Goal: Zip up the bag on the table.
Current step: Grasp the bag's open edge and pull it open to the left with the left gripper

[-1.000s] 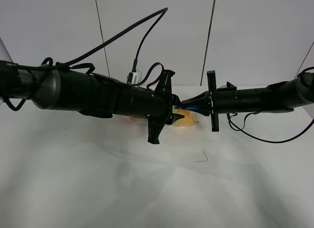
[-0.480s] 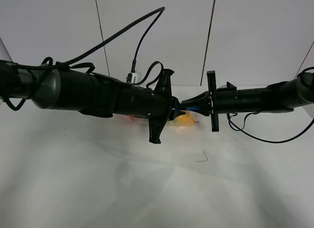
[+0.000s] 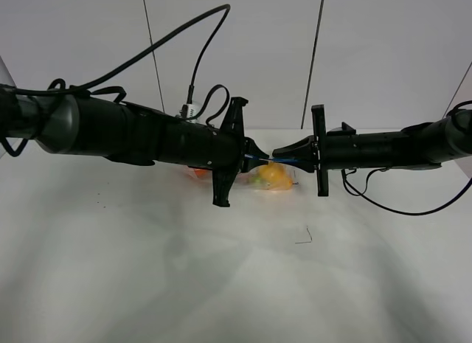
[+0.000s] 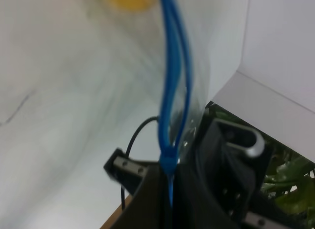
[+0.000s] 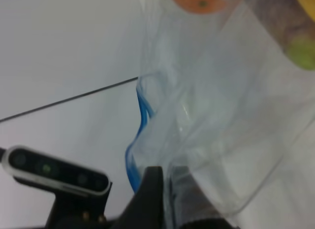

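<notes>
- While both arms meet at centre frame, the bag (image 3: 274, 179) sits there on the table (image 3: 221, 284), its top edge lifted between them.
- Left gripper (image 3: 257, 158) clenches the blue zipper strip (image 4: 170, 91); right gripper (image 3: 278, 156) pinches the bag's edge.
- Zipper tracks gape beyond the left pinch; sealing seems barely begun.
- Small wire (image 3: 304, 236) lies lower right, well apart.

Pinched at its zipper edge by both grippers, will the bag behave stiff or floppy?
Probably floppy: the bag creases and folds near the right gripper. Its blue zipper strip bows apart beyond the left gripper, so it likely flexes easily. The produce lying below the gripped edge may make it bottom-heavy, apt to swing if lifted.
</notes>
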Available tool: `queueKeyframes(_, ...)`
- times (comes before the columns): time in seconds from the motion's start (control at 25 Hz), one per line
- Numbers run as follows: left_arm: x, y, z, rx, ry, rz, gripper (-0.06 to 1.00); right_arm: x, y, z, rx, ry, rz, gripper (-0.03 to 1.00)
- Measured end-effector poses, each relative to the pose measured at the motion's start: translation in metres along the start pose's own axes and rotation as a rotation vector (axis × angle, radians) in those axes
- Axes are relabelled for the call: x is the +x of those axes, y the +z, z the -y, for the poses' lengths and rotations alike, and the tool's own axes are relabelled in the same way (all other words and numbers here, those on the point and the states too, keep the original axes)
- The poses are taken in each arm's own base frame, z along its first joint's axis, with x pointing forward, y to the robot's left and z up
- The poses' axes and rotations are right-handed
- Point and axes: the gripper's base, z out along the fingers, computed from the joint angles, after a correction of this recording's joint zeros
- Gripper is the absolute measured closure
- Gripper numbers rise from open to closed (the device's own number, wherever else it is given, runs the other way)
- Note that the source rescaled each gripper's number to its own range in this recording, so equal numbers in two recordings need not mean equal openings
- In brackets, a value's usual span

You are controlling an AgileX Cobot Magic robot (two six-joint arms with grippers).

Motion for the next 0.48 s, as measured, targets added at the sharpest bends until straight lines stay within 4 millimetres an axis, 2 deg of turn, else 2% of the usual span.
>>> queueKeyframes(0.48,-0.098,-0.040,0.015,0.000,0.027,0.045,0.93,0.000,0.000,0.000,-0.001,0.000,0.000,0.97)
